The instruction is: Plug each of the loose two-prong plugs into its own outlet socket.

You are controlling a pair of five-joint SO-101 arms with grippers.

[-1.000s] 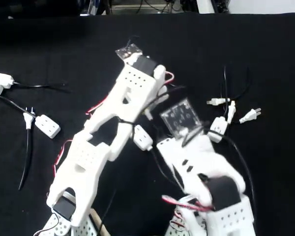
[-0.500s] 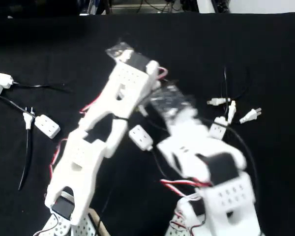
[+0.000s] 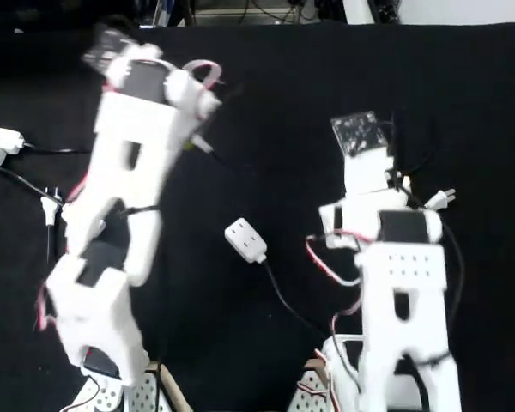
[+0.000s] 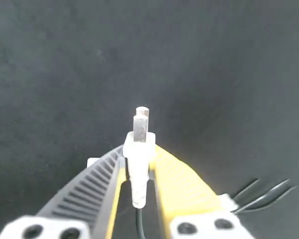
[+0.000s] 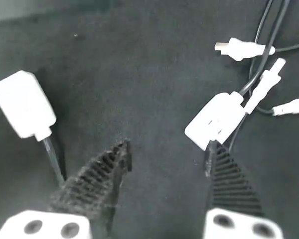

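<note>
plug point(image 4: 138, 159) cord cut off by frame edge, outlet socket point(image 5: 24, 103) cord disappearing behind right hand point(image 5: 166, 148) finger

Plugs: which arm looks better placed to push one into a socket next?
Left, probably: the left gripper is shut on a plug, prongs pointing outward. The right gripper is open and empty, near a socket.

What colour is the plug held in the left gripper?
White two-prong plug, black cord; clearest in left wrist view.
</note>
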